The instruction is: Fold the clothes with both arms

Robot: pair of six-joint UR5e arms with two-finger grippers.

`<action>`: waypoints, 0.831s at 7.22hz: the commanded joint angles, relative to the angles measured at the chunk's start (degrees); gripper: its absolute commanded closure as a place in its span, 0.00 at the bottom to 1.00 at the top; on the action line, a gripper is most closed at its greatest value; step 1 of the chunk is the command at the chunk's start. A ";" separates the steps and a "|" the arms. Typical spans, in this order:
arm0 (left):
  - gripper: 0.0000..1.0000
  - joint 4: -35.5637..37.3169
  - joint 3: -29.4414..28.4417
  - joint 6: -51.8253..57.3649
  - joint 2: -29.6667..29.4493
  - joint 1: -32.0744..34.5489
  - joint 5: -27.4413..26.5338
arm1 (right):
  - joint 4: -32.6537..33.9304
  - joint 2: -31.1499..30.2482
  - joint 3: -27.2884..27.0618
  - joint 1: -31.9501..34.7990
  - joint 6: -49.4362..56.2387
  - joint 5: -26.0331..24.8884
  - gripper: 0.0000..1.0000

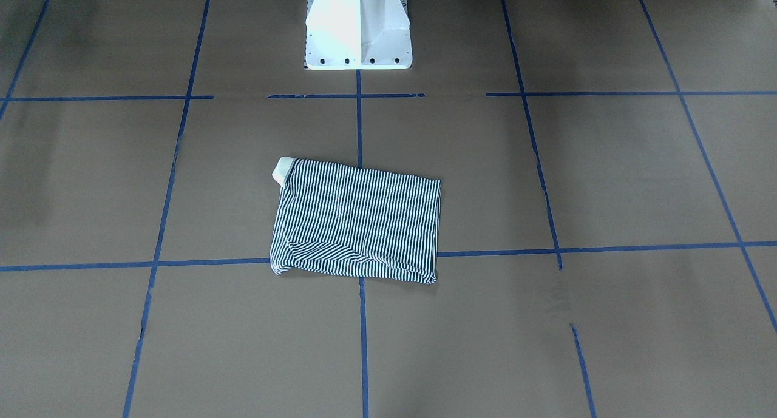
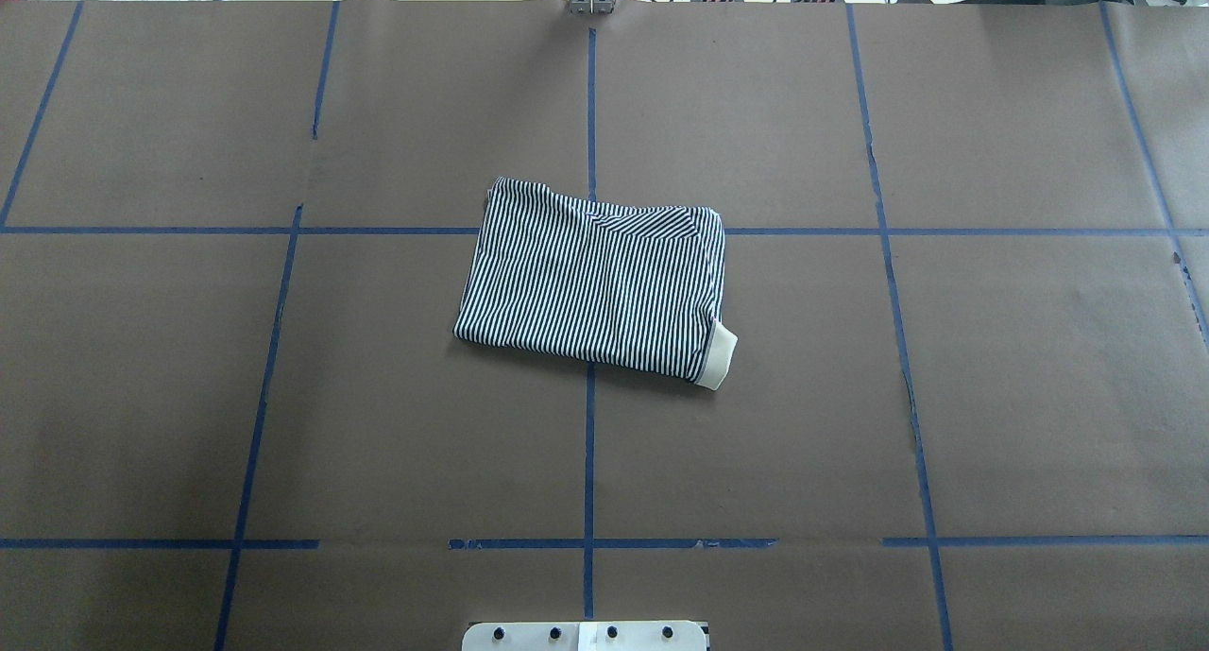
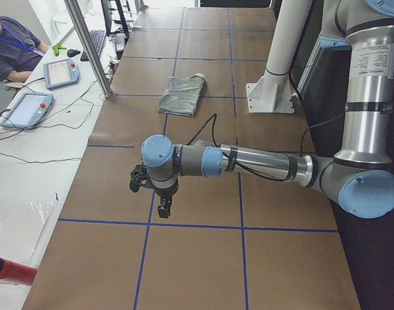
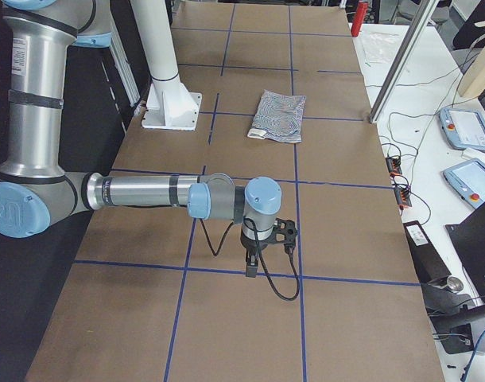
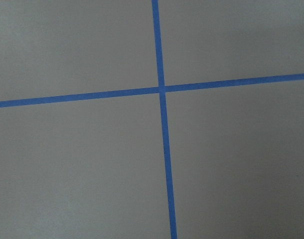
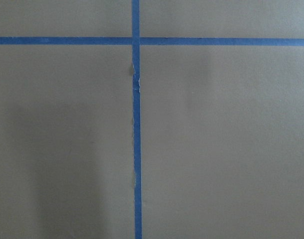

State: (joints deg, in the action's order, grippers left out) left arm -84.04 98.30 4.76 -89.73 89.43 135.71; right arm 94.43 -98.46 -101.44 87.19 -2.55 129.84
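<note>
Brown paper [image 2: 1039, 396] was laid over the table, and the polo shirt [image 2: 590, 278] was seen folded into a compact rectangle, well apart from the fingers of the left gripper [image 3: 163, 210] and right gripper [image 4: 250, 267]. Whether those fingers were spread could not be told. Folding was judged essentially done; only the cream collar [image 2: 720, 353] was left protruding.
</note>
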 commanded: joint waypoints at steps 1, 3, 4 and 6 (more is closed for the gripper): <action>0.00 -1.90 -0.73 -0.10 0.25 -0.13 -0.09 | -0.03 0.02 0.10 0.00 0.00 -0.02 0.00; 0.00 -3.23 -0.66 -0.19 0.52 -0.13 -0.09 | -0.03 0.11 0.37 0.00 0.00 -0.02 0.00; 0.00 -3.32 -0.74 -0.10 0.52 -0.13 -0.09 | -0.03 0.11 0.37 0.00 0.00 -0.02 0.00; 0.00 -3.23 -0.65 -0.10 0.69 -0.04 -0.18 | -0.03 0.02 0.37 0.00 0.00 -0.02 0.00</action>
State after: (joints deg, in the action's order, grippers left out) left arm -87.26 97.61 4.65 -89.13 89.34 135.56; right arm 94.39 -98.36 -101.09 87.19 -2.55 129.81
